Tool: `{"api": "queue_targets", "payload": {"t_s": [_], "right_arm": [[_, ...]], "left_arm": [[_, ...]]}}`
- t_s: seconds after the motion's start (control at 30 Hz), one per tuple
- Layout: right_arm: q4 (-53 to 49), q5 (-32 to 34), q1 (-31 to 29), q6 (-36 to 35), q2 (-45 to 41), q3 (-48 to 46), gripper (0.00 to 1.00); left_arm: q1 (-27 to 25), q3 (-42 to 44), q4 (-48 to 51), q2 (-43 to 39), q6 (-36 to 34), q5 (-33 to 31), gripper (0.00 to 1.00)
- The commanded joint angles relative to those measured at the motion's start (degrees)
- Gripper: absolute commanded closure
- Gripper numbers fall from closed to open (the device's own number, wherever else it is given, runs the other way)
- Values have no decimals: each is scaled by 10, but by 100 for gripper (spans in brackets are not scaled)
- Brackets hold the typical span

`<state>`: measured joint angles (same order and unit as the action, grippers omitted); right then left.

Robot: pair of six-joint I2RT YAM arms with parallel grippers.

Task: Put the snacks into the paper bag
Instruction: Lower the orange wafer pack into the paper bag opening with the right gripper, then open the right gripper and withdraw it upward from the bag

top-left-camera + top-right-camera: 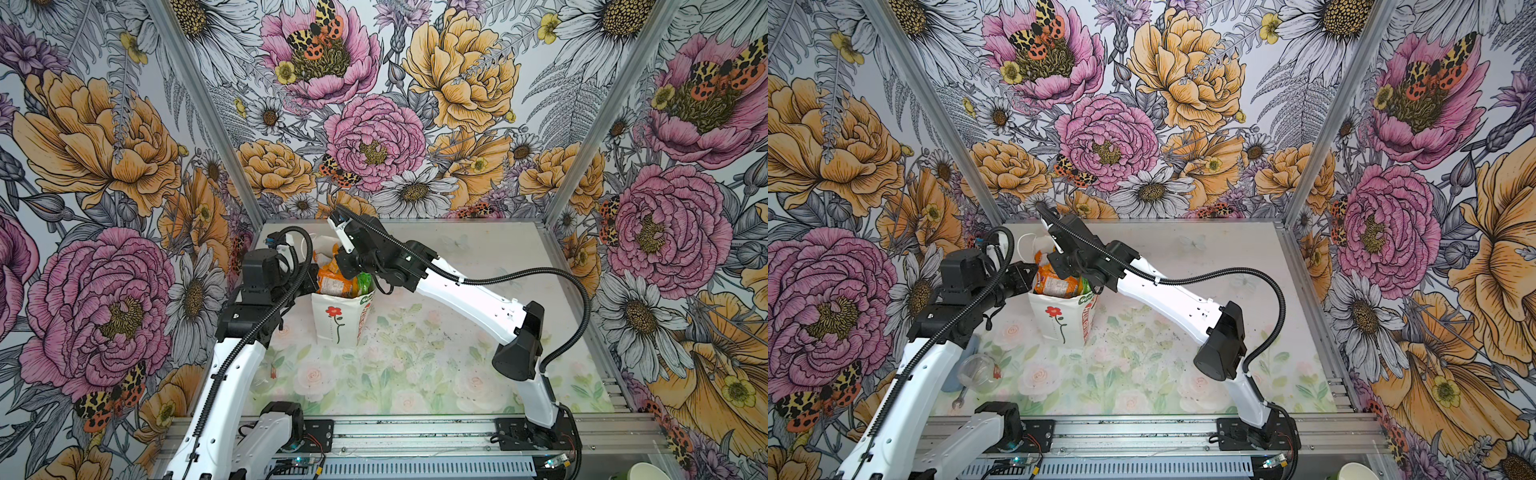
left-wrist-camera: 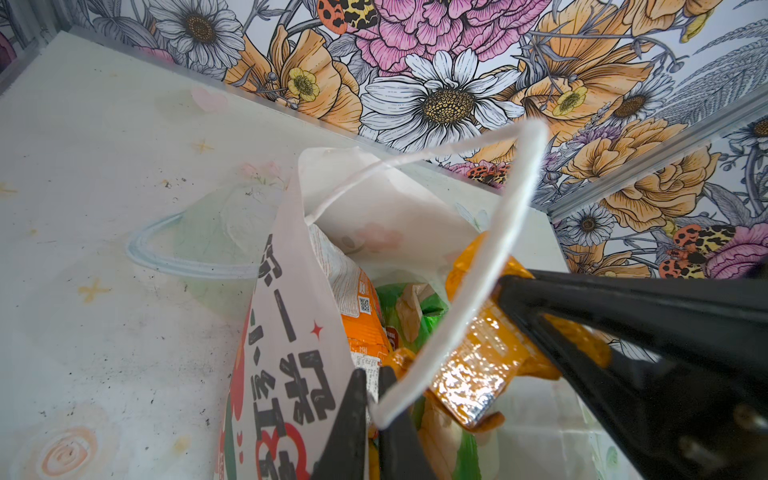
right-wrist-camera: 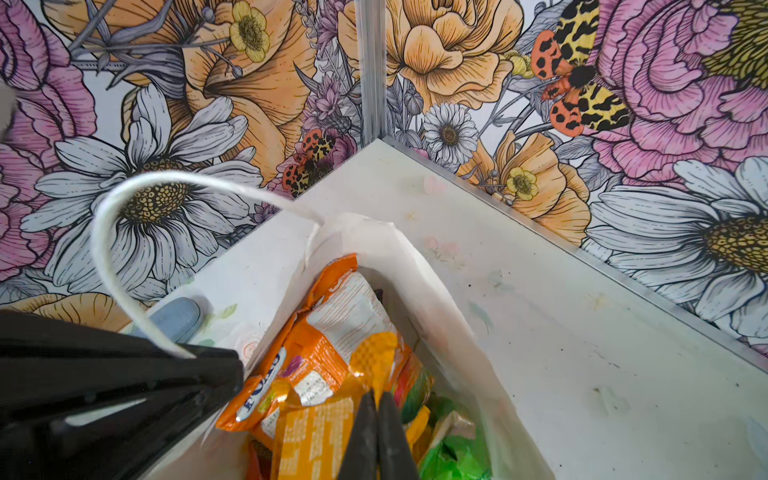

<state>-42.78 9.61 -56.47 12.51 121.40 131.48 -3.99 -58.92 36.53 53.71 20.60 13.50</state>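
The white paper bag stands upright left of the table's middle, its red flower drawing facing the camera in both top views. Snacks fill it to the rim: an orange-white packet, a green one and others. My left gripper is shut on the bag's rim, beside the foot of a white cord handle. My right gripper hangs over the bag's mouth, shut on the edge of a yellow-orange packet that hangs above the others.
A clear plastic cup lies on its side at the front left, with a small spanner near it. The back wall corner stands close behind. A paper cup sits outside the front right.
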Motion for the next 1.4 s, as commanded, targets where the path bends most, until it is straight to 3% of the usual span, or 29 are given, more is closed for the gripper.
{"api": "queue_targets", "payload": {"t_s": [0.0,0.5,0.73,1.03,1.37], "right_arm": [[-15,-5,-5,-2,20,26,100],[-35,-21,-2,5,71,76,95],[-41,-33,-1,25,75,86,69],[-57,-43,-1,28,30,88,47],[-75,-58,11,26,-63,55,46]], "left_arm": [[-3,-5,-23,-8,-2,10,90],[-3,-5,-22,-9,-2,11,90],[-4,-5,-23,-8,-2,10,90],[-5,-5,-23,-10,-2,9,90],[-2,-4,-23,-10,-1,10,90]]}}
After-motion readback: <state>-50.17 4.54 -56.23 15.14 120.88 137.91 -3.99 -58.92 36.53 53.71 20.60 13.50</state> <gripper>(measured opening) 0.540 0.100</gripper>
